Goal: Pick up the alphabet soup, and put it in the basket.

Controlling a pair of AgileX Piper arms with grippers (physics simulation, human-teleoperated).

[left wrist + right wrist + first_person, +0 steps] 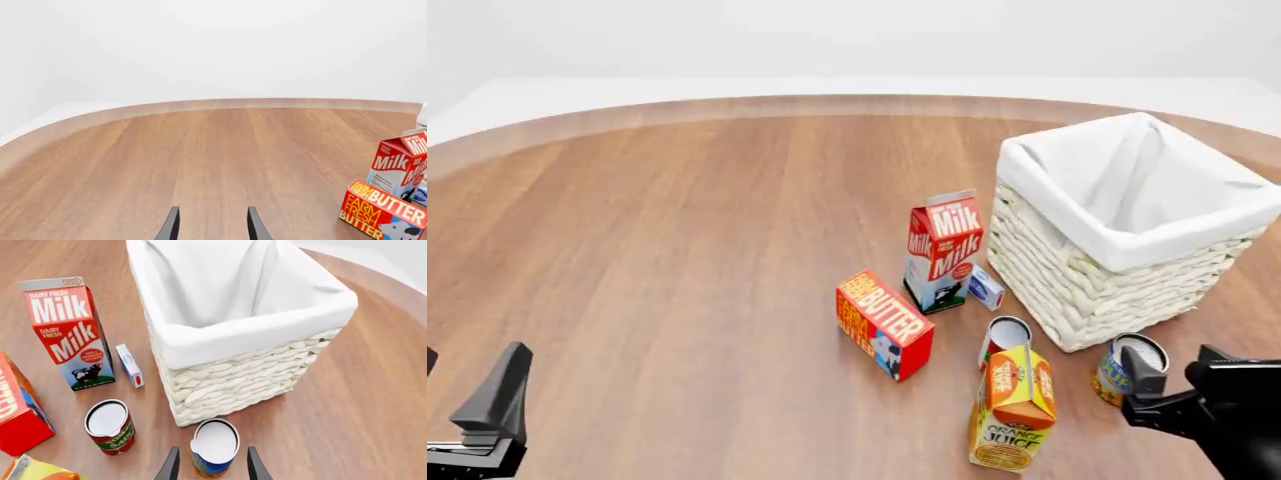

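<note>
In the left wrist view, the left gripper [213, 225] is seen with its two dark fingers spread apart over bare wooden table [200, 160], with nothing between them. At the view's edge a red and white milk carton [400, 167] marked "Milk" is seen, and just in front of it a red and orange butter box [381, 210] on which "FARM FRESH BUTTER" can be read. The alphabet soup is not shown here.

In the front view, the alphabet soup [1126, 368] is seen standing upright on the table [694, 250], just in front of the basket [1121, 235] and close to its near corner. The right gripper [1154, 385] is placed right beside the can, on its near side; from here it cannot be told whether the can is touched. The left gripper [487, 410] is held well apart, at the near left. The milk carton [942, 250] stands left of the basket, with a small white and blue box [985, 288] at its foot. The butter box [884, 324] lies nearer. A red-labelled can [1005, 342] stands behind an orange juice carton [1014, 408] marked "ORANGE JUICE".

In the right wrist view, the alphabet soup [215, 447] is seen between the spread fingers of the right gripper [213, 466], its white top facing the camera; a gap is visible at each side, so nothing is pinched. The basket [233, 385] rises just beyond it. "DAIRY FRESH Milk" is read on the milk carton [70, 332], and part of the word "SAUCE" on the red-labelled can [110, 426].
</note>
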